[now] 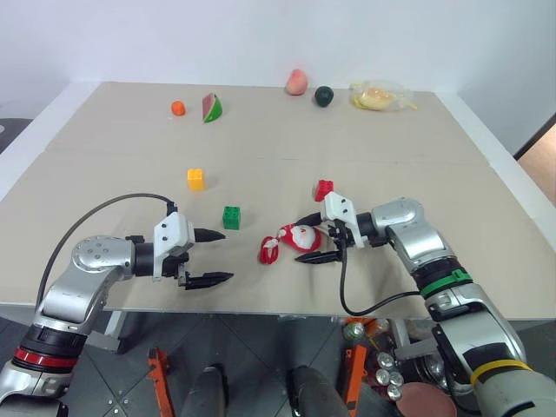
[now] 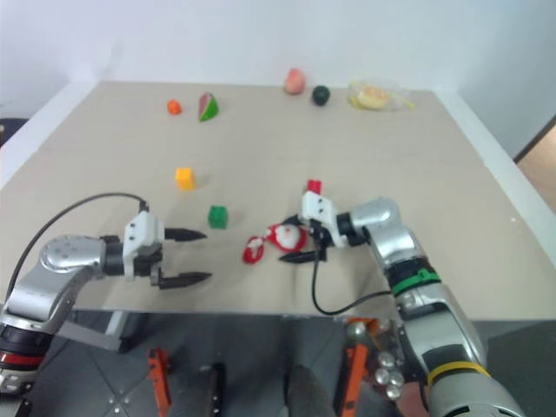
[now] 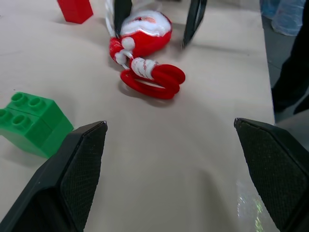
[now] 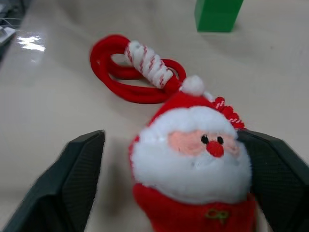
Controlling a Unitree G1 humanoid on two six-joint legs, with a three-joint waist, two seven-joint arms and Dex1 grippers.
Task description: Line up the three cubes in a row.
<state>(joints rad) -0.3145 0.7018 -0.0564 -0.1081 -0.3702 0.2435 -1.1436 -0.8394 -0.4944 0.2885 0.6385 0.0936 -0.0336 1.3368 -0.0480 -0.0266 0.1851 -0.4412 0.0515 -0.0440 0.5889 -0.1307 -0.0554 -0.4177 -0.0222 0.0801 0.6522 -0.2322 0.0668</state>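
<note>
Three studded cubes sit apart on the tan table (image 1: pixel 104 191): the yellow cube (image 1: pixel 195 178) left of centre, the green cube (image 1: pixel 231 217) nearer me, and the red cube (image 1: pixel 324 188) on the right. My left gripper (image 1: pixel 223 256) is open and empty, pointing right, just in front of the green cube (image 3: pixel 29 121). My right gripper (image 1: pixel 301 240) points left, in front of the red cube. It is open, with one finger on either side of a red-and-white Santa toy (image 4: pixel 193 159). The toy's red cord (image 4: pixel 140 72) lies toward the green cube (image 4: pixel 217 14).
Along the far edge lie a small orange ball (image 1: pixel 177 108), a watermelon slice (image 1: pixel 212 108), a peach (image 1: pixel 296 82), a dark round fruit (image 1: pixel 324 95) and a bag of bananas (image 1: pixel 378 95). The table's front edge runs just below both grippers.
</note>
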